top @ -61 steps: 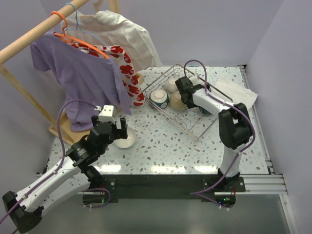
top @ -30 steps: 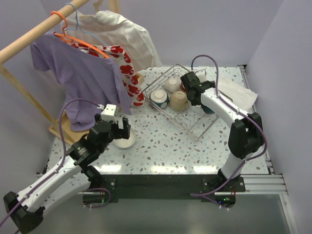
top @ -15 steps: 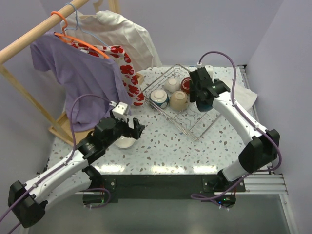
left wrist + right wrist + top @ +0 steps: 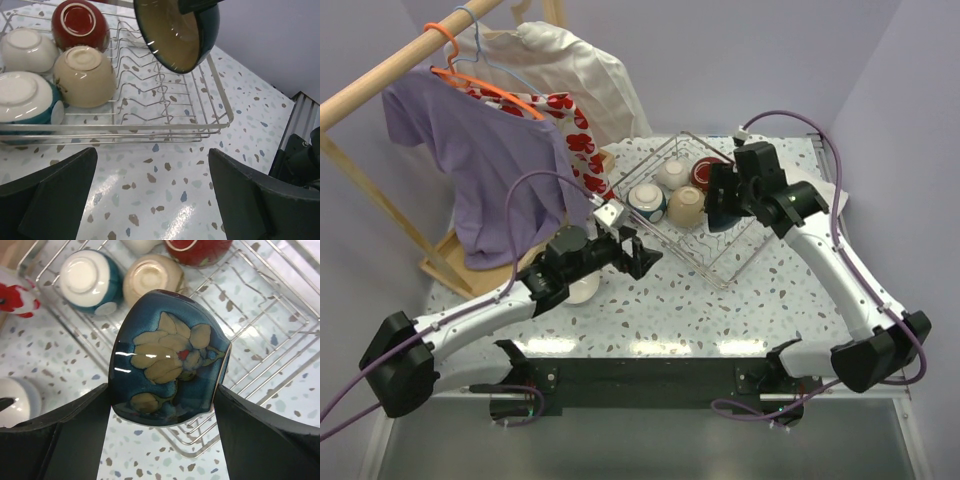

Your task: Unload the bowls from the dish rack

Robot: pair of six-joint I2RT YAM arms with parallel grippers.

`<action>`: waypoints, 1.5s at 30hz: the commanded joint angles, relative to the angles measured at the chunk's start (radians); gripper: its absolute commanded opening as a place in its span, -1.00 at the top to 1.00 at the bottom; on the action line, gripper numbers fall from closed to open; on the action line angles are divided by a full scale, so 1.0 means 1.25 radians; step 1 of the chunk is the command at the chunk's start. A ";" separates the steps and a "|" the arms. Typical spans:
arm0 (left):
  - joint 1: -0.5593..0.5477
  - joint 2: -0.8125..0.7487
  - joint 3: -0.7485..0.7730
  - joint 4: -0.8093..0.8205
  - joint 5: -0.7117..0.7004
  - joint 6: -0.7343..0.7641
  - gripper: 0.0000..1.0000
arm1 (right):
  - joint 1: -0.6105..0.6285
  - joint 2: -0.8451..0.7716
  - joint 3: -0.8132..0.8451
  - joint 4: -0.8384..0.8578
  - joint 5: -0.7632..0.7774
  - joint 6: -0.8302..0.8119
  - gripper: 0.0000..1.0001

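The right gripper [image 4: 162,390] pinches the glossy dark blue flower-painted ceramic bowl [image 4: 170,355] by its sides, tilted in the air over the rectangular silver wire dish rack [image 4: 125,126]. The left gripper [image 4: 152,152] hangs spread and empty before the rack. Inside sit, upturned, a teal-banded bowl [image 4: 25,102], a beige bowl [image 4: 82,75], a cream bowl [image 4: 27,50] and a dark red bowl [image 4: 80,25]. The likely risk is the slick curved glaze slipping from that grip, so the bowl falls and chips those below.

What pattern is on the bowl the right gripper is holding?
The bowl is dark blue with a cream flower painted on it; clearest in the right wrist view.
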 commanded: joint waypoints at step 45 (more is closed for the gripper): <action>-0.073 0.156 0.111 0.168 0.133 0.052 1.00 | -0.002 -0.196 -0.138 0.220 -0.342 0.153 -0.97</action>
